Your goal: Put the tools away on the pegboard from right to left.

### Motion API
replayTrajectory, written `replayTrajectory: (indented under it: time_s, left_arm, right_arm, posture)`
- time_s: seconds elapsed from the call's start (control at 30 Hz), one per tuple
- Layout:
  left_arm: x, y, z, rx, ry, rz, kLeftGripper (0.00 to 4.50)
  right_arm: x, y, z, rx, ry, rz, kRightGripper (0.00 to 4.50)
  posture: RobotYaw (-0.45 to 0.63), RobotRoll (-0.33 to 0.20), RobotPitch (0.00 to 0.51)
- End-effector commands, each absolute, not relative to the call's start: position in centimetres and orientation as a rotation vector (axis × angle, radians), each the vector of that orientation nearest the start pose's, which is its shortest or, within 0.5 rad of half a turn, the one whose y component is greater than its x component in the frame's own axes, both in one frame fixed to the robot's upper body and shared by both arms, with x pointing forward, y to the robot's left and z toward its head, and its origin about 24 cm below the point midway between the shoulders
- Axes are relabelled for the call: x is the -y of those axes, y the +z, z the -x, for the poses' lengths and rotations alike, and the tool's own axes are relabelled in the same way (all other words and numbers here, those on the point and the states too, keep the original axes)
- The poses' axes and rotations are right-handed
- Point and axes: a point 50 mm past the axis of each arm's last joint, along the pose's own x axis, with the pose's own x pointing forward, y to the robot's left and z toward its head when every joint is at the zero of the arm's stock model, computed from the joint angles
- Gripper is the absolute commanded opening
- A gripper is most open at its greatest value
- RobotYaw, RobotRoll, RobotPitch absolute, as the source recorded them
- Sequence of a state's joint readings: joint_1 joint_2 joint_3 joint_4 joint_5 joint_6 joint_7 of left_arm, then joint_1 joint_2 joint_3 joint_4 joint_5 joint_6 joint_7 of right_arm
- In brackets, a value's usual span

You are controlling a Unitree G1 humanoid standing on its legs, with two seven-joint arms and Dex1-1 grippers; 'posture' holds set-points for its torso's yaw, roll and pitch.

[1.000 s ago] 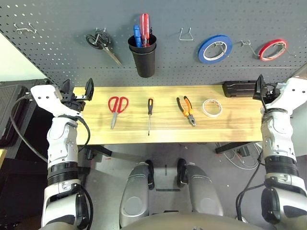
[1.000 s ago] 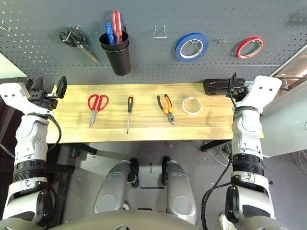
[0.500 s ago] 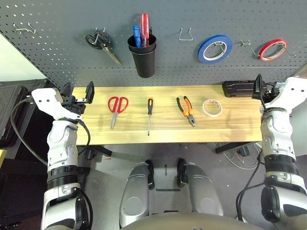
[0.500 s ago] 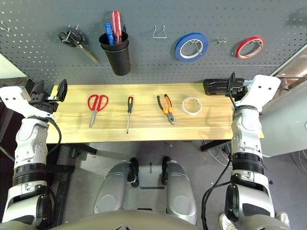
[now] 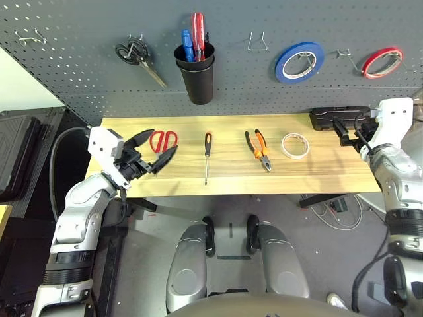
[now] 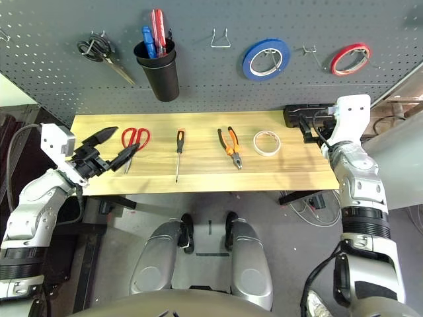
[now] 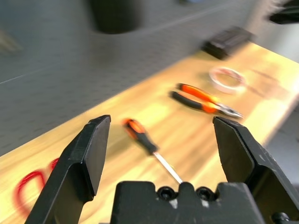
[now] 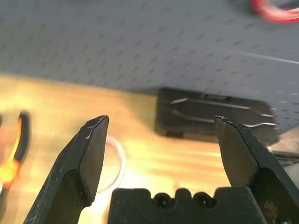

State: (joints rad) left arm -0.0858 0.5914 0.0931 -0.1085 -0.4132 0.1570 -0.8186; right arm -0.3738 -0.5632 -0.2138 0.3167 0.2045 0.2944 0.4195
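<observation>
While all four tools lie loose, this is how each view looks.

Left eye view, tools: on the wooden counter (image 5: 317, 177) lie the red-handled scissors (image 5: 160, 148), the slim screwdriver (image 5: 206, 157), the orange-and-black pliers (image 5: 257, 148) and the off-white tape roll (image 5: 293, 145), in a row from left to right.
Left eye view, left claw (image 5: 157, 148): fingers wide apart, holding nothing, just by the scissors.
Left eye view, room: dark floor and loose cables show under the counter.
Right eye view, right claw (image 6: 309, 123): at the right end of the counter, near a black box (image 6: 305, 114).
Right eye view, pegboard (image 6: 53, 82): it holds black-handled scissors (image 6: 102, 55), a black cup (image 6: 158, 70) of screwdrivers, an empty wire hook (image 6: 220, 39), a blue tape roll (image 6: 266, 58) and a red tape roll (image 6: 349, 58).
Left wrist view, counter: the screwdriver (image 7: 148, 147) lies between the open fingers, the pliers (image 7: 205, 100) farther on.
Right wrist view, right claw (image 8: 163, 144): fingers wide apart, empty.
Right wrist view, tape roll (image 8: 115, 164): near one finger, not yet between the two.
Step, my guess: grab the tape roll first, since it sits farthest right.
How to do it well: swing the right claw over the ring, pinch its rim and lift it straight up.
</observation>
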Motion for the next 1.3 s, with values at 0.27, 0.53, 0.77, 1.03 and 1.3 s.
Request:
replayTrajectory:
  time_s: [0.27,0.53,0.77,1.03,1.3]
  left_arm:
    - [-19.8,9.4,-25.3,-0.086,-1.011,-0.365,4.48]
    - [-18.6,9.7,-26.1,-0.043,-1.048,-0.395,4.48]
    - [-17.7,9.8,-25.5,-0.031,-1.061,-0.386,4.48]
    - [-17.6,10.1,-24.9,-0.031,-1.048,-0.383,4.48]
    - [-17.6,10.0,-24.4,-0.038,-1.033,-0.38,4.5]
  right_arm:
    - [27.5,9.0,-30.8,-0.45,0.544,0.397,4.5]
    - [27.1,8.6,-33.0,-0.575,0.686,0.519,4.5]
    - [26.6,7.1,-34.4,-0.686,0.733,0.582,4.5]
    - [26.2,5.5,-34.5,-0.783,0.723,0.588,4.5]
    - [26.7,4.8,-34.2,-0.812,0.694,0.631,2.08]
  posture:
    - [0.01,0.0,0.375]
    - [0.03,0.0,0.393]
    - [0.06,0.0,0.414]
    - [0.1,0.0,0.428]
    - [0.11,0.0,0.429]
